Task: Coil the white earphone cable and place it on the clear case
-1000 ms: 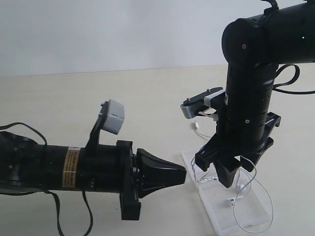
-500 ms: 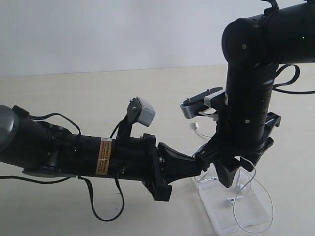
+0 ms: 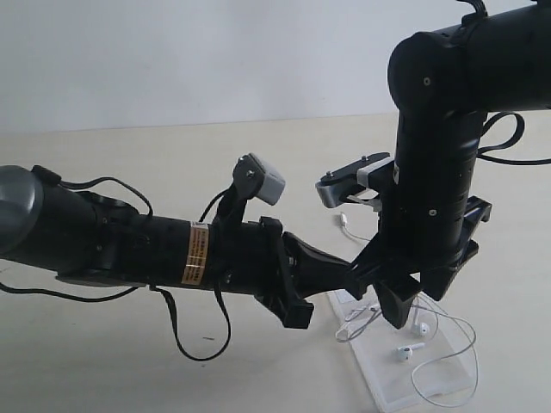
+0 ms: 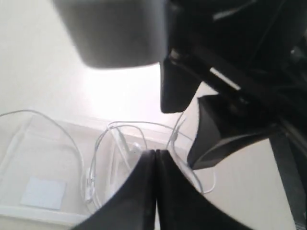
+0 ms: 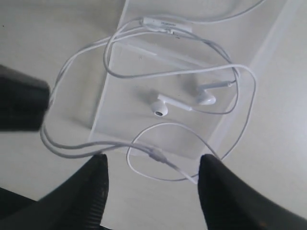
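The white earphone cable (image 5: 168,72) lies in loose loops, partly on the clear case (image 5: 129,96) and partly on the table beside it. Both earbuds (image 5: 160,109) rest on the case. My right gripper (image 5: 151,163) hangs open just above the case's edge; a cable loop lies below it, between its fingers, not gripped. In the exterior view the case (image 3: 387,383) sits at the lower right under the right gripper (image 3: 417,297). My left gripper (image 4: 155,152) is shut and empty. Its tip (image 3: 357,274) is next to the right gripper, over the cable (image 4: 96,153) by the case's left edge.
A white sticker (image 4: 43,192) shows inside the case. One cable end (image 3: 344,222) trails on the beige table behind the right arm. The left arm's black cable (image 3: 198,335) droops to the table. Both arms crowd the space above the case.
The left arm has swung right, bringing its shut tip beside the right gripper. The cable's loops have shifted on the case. The right arm has stayed put.
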{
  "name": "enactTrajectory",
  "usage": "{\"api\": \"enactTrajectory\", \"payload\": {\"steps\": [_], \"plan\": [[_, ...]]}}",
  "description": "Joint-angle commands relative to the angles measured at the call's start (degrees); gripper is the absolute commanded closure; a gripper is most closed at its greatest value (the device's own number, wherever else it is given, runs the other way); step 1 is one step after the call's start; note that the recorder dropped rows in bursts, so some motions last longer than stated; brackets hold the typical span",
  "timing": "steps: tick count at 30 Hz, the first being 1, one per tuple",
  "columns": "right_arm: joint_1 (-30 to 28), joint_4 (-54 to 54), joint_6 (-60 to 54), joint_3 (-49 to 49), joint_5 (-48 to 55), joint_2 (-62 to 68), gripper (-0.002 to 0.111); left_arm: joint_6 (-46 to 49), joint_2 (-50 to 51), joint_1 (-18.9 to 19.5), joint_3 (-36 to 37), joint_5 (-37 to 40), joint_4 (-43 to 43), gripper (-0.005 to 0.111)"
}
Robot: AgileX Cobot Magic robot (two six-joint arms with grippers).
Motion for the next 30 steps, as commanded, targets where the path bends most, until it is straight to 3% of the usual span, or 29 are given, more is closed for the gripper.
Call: {"api": "enactTrajectory", "payload": {"steps": [1, 9, 17, 20, 22, 27, 30], "plan": [[-0.2, -1.6, -0.2, 0.4, -0.2, -1.2, 0.054, -1.1, -0.1, -0.1, -0.3, 2.4, -0.2, 0.107], [-0.2, -4.6, -0.2, 0.4, -0.2, -8.7, 0.054, -1.1, -0.1, -0.1, -0.3, 2.5, -2.5, 0.107], [-0.2, -22.3, 8.2, 0.4, -0.2, -12.8, 0.054, -2.1, -0.8, 0.7, -0.3, 3.4, -3.2, 0.107], [-0.2, -21.7, 11.0, 0.4, -0.8, -12.5, 0.054, -5.6, -1.9, 2.8, -0.3, 4.2, -2.1, 0.107], [-0.2, -19.4, 9.9, 0.4, -7.4, -12.0, 0.057, -8.1, -3.0, 4.9, -0.3, 4.4, -0.4, 0.107], [-0.2, -17.2, 6.4, -1.6, -13.5, -7.3, 0.083, -11.8, -6.2, 10.9, 2.2, 5.4, 3.3, 0.107], [-0.5, -17.3, 6.3, -5.5, -12.9, -1.9, 0.078, -11.8, -8.3, 14.9, 5.1, 6.0, 3.9, 0.107]]}}
